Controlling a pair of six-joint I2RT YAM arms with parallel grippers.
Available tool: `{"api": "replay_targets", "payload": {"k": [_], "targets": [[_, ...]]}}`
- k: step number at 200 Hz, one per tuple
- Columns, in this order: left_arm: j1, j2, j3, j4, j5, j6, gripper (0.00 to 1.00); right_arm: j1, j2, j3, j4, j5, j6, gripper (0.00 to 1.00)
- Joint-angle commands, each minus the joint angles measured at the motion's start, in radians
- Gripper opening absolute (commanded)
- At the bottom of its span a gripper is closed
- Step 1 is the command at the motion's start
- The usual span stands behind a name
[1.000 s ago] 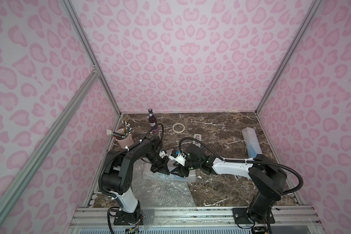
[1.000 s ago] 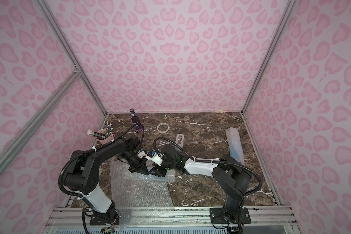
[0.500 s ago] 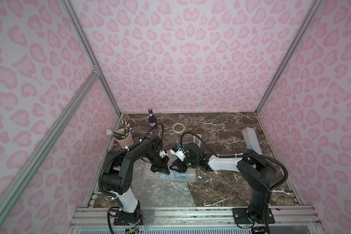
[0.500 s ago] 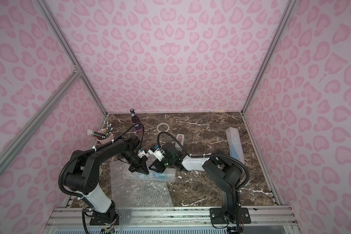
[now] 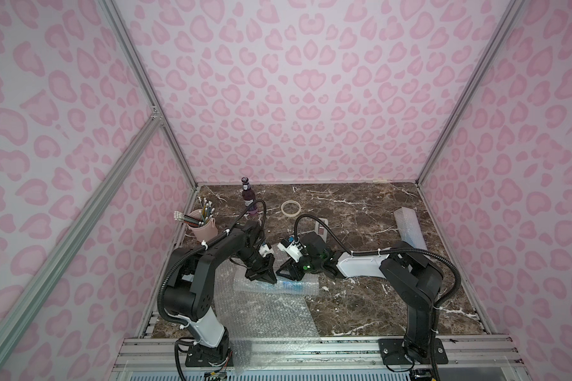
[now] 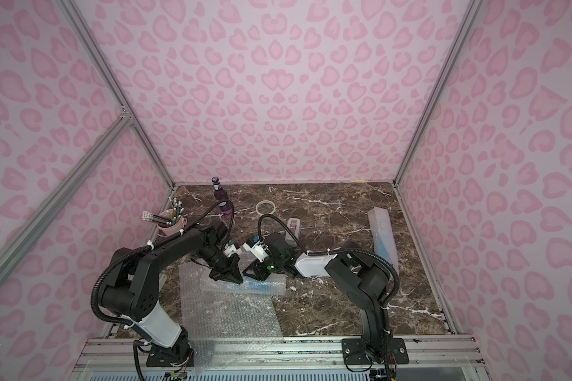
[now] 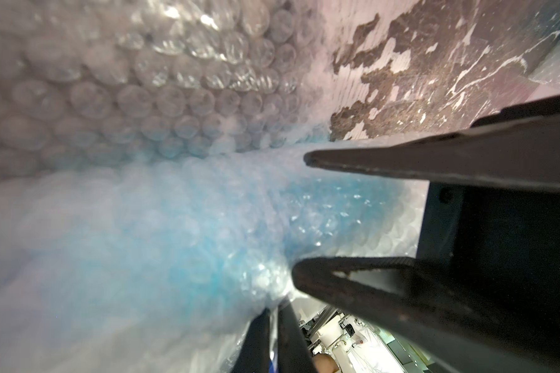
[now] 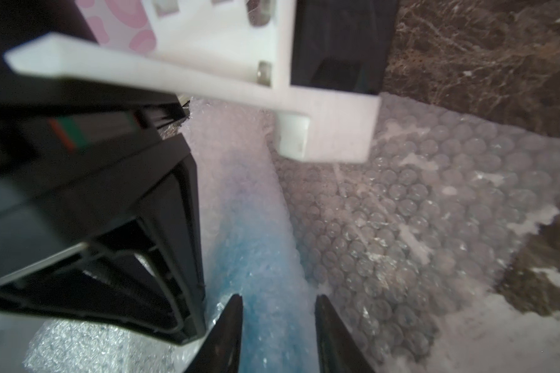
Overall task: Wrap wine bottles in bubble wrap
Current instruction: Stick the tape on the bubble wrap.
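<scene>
While rolling a blue bottle (image 5: 288, 286) into bubble wrap (image 5: 265, 313) mid-table, pinched the wrap in the near-closed left gripper (image 7: 274, 339), straddled the roll with the half-parted right gripper (image 8: 278, 323), hold uncertain, and left the purple bottle (image 5: 247, 198) bare at the back, one wrapped bundle (image 5: 408, 231) set aside.

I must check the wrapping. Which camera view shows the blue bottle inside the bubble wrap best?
The right wrist view: the blue bottle shows through the bubble wrap, between the right hand's fingers. The left wrist view is blurred; both top views show only a small blue patch.
</scene>
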Motion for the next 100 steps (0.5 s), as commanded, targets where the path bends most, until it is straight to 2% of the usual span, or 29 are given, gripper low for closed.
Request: {"api": "replay_targets", "payload": {"k": [1, 62, 100], "targets": [[-0.001, -0.011, -0.011, 0.023, -0.050, -0.012, 0.13, 0.008, 0.016, -0.008, -0.111, 0.050, -0.042, 0.38], [-0.003, -0.110, 0.019, -0.085, -0.106, -0.009, 0.25, 0.016, 0.018, -0.005, -0.123, 0.012, -0.075, 0.38], [-0.002, -0.169, 0.087, -0.221, -0.244, 0.014, 0.32, 0.018, 0.019, 0.003, -0.124, 0.007, -0.079, 0.38]]}}
